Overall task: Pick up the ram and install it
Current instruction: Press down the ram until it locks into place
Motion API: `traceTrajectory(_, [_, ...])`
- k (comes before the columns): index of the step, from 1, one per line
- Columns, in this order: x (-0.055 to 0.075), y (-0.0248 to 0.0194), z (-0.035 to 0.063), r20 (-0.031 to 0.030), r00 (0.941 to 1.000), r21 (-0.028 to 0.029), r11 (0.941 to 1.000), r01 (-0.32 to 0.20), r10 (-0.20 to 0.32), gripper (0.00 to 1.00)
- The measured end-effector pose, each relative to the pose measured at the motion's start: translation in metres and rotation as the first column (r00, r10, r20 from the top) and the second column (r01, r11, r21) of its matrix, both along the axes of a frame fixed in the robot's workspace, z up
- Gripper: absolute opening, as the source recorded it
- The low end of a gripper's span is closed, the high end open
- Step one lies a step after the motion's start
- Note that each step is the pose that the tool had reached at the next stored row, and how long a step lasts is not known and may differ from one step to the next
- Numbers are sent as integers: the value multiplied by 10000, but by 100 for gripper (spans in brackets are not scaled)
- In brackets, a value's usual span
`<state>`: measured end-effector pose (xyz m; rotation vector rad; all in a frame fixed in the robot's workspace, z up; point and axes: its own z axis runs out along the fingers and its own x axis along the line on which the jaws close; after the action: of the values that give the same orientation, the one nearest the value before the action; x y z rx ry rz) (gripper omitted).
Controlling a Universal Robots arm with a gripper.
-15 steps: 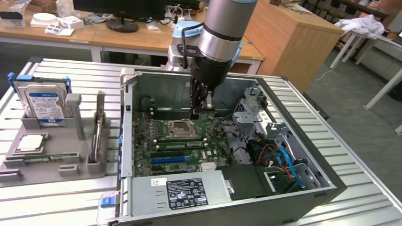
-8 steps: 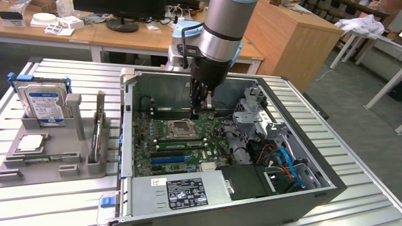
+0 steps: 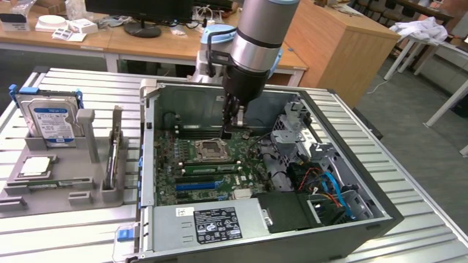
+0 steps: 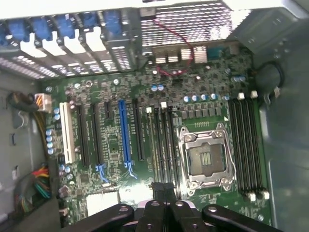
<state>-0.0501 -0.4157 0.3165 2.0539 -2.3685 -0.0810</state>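
A green ram (image 3: 209,164) sits in a motherboard slot just beside the CPU socket (image 3: 212,149), inside the open computer case (image 3: 150,164). My gripper (image 3: 235,129) hangs inside the case over the board, near one end of those slots. In the wrist view the gripper (image 4: 164,189) has its fingers pressed together over the end of the black memory slots (image 4: 164,145) next to the CPU socket (image 4: 206,157). It is shut, and I see nothing between its fingers.
A grey holder (image 3: 84,189) on the exterior view's left carries a blue-labelled hard drive (image 3: 52,118) and a long thin stick standing on edge (image 3: 115,153). Inside the case are the power supply (image 3: 212,222), a drive cage (image 3: 292,129) and blue and orange cables (image 3: 332,186).
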Motion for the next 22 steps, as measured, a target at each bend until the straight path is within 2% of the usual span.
traceTrajectory(3, [0, 0, -3, 1, 9987, 0, 9987, 519, -519, 11])
traceTrajectory(6, [0, 0, -6, 0, 9943, 0, 9943, 1062, -1062, 11])
traceTrajectory(11, [0, 0, -10, 1, 9808, 1, 9808, 1952, -1952, 11])
traceTrajectory(16, [0, 0, -15, 0, 9593, 0, 9593, 2824, -2824, 11])
traceTrajectory(22, [0, 0, -23, 0, 9227, 0, 9227, 3855, -3855, 11])
